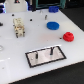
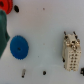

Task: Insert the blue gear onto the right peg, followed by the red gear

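The blue gear (image 1: 52, 25) lies flat on the white table toward the exterior view's right, and the wrist view also shows the blue gear (image 2: 19, 47). The smaller red gear (image 1: 68, 36) sits apart from it, closer to the table's right edge; the wrist view cuts off the red gear (image 2: 5, 7) at its border. The grey plate (image 1: 46, 63) with a black border lies near the front. Two dark pins stand on it, and the right peg (image 1: 51, 50) is bare. Gripper fingers show in both views.
A beige block with pins (image 1: 19, 27) stands at the exterior view's left, and the same beige block (image 2: 71, 52) shows in the wrist view. A dark green shape sits at the wrist view's border; what it is I cannot tell. Small dark holes dot the table.
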